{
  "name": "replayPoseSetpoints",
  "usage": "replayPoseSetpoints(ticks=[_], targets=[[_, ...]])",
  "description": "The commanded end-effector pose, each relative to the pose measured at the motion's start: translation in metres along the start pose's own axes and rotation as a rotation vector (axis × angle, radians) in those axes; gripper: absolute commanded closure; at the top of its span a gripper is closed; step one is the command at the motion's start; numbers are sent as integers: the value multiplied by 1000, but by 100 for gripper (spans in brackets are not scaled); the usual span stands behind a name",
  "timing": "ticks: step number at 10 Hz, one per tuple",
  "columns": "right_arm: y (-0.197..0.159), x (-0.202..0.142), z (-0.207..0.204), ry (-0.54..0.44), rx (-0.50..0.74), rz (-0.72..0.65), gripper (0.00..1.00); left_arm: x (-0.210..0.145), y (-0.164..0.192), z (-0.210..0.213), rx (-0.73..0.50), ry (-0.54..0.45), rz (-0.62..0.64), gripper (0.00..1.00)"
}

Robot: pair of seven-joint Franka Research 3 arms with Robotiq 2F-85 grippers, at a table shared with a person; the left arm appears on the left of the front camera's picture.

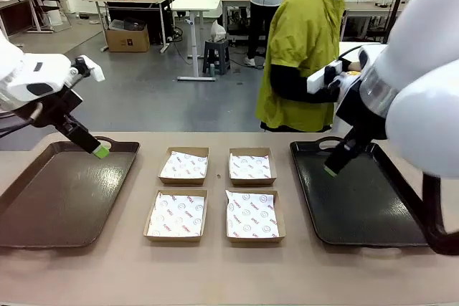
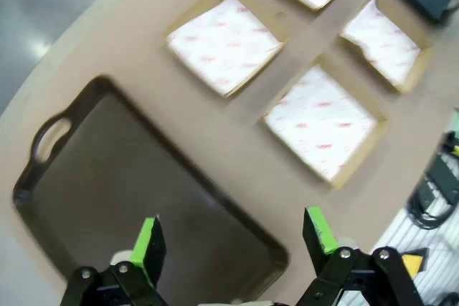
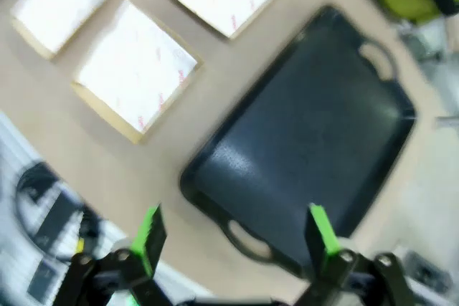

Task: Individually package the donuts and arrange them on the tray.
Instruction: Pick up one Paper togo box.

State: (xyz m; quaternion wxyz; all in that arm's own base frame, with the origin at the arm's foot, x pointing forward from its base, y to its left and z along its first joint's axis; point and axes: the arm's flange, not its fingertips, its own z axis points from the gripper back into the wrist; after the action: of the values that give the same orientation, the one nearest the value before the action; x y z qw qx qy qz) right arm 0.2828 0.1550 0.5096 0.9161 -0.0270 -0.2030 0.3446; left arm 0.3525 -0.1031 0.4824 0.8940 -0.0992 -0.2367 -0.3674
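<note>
Four boxes (image 1: 176, 215) between a brown tray (image 1: 43, 206) and a black tray (image 1: 358, 213), jaws spread on both arms

Four square cardboard boxes sit two by two at the middle of the table (image 1: 215, 270) in the front view, close to one another but not touching. Each holds white paper liners (image 1: 252, 214) with small red print, too small to read. The far pair are at (image 1: 184, 165) and (image 1: 252, 167).

The brown tray fills the lower left of the front view and the black tray the lower right. Each has its long axis running from the bottom of the frame toward the top, with a cut-out handle at the far short end.

The left gripper (image 1: 99, 150) hangs over the far right corner of the brown tray, tilted down to the right. In the left wrist view the left gripper (image 2: 233, 234) has its green pads far apart with nothing between them. Below it are the brown tray (image 2: 122, 177) at lower left and the boxes (image 2: 323, 123) at upper right.

The right gripper (image 1: 331, 170) points down and left over the far left part of the black tray. In the right wrist view the right gripper (image 3: 234, 233) is also spread wide and holds nothing. The black tray (image 3: 308, 134) lies on a diagonal from lower left to upper right, with a handle at each short end, and boxes (image 3: 136, 69) lie at upper left. That view is blurred.

A person (image 1: 301, 55) in a yellow-green top stands beyond the table at the upper right of the front view
</note>
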Motion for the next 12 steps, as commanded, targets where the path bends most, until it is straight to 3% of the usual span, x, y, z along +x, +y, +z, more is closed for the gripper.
replayPoseSetpoints(ticks=[1,3,5,7,9,11,12], targets=[[-37,-49,-9,-259,377,-368,0,-20,40,5,-433,-195,296,0],[-76,-104,-23,-475,678,-665,0,-50,67,7,-790,-335,496,0],[-96,-153,-43,-568,894,-867,0,-89,83,-3,-919,-312,624,0],[-105,-190,-56,-586,1024,-955,0,-120,96,-8,-921,-276,714,0],[-112,-218,-62,-609,1076,-1004,0,-139,109,-3,-865,-241,775,0],[-113,-238,-63,-545,1058,-978,0,-154,115,5,-809,-220,811,0],[-109,-248,-67,-457,1086,-878,0,-162,118,9,-789,-224,837,0]])
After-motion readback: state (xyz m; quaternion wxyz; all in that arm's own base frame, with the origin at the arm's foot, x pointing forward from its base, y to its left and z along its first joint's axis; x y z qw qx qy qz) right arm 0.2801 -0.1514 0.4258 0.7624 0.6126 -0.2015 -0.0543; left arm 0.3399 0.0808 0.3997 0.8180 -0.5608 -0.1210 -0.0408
